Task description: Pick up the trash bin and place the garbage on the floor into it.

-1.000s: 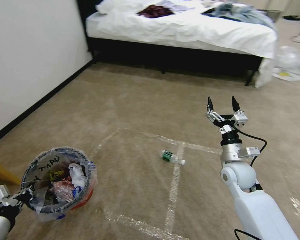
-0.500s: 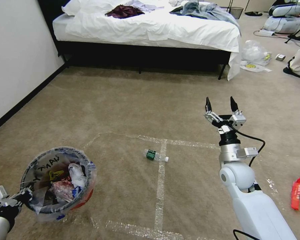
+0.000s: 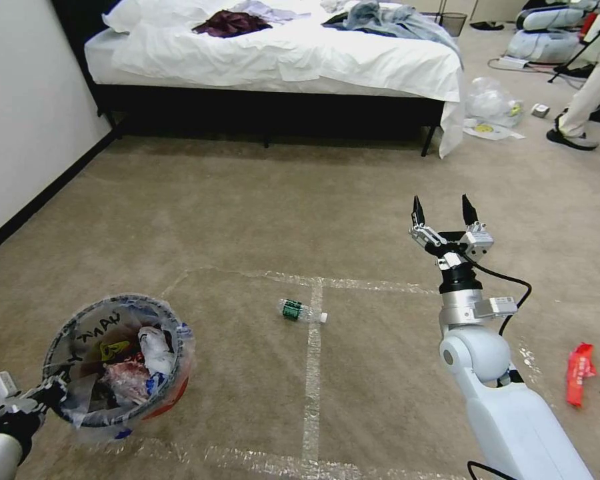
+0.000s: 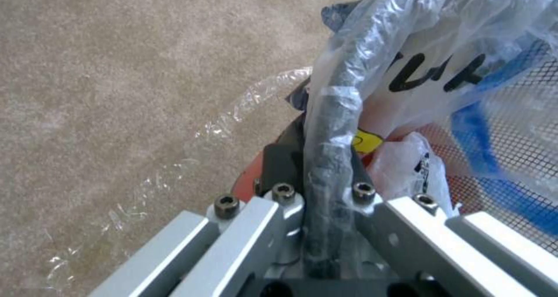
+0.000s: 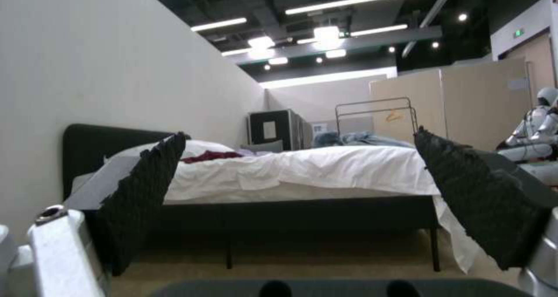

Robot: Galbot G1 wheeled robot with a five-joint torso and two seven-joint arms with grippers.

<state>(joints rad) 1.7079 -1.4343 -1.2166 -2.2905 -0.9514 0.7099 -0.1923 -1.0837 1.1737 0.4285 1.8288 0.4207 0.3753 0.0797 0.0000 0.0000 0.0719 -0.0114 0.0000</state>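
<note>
Trash bin (image 3: 117, 360) sat in the lower left of the head view, held up by the left gripper (image 3: 47, 392), which pinched its rim. In the left wrist view the left gripper (image 4: 317, 188) was pressed tight on the dark rim with the clear plastic bag (image 4: 418, 39) wrapped over it. The bag had black writing near the top. Inside the bin lay white paper, a yellow wrapper and some red bits.

On the floor (image 3: 247, 200), a little bottle with a green label (image 3: 301, 311) lay near the middle of the frame, just beside a shiny tape line (image 3: 311, 373). A red wrapper (image 3: 579, 372) lay at the lower right, well apart from the bin.

At the right of the middle, the right gripper (image 3: 444, 211) was up in the air with its two black fingers spread wide and nothing between them. In the right wrist view the spread fingers (image 5: 145, 192) framed the bed (image 5: 302, 170) with white sheets. The bed (image 3: 280, 60) filled the top of the head view, with clothes on it.
</note>
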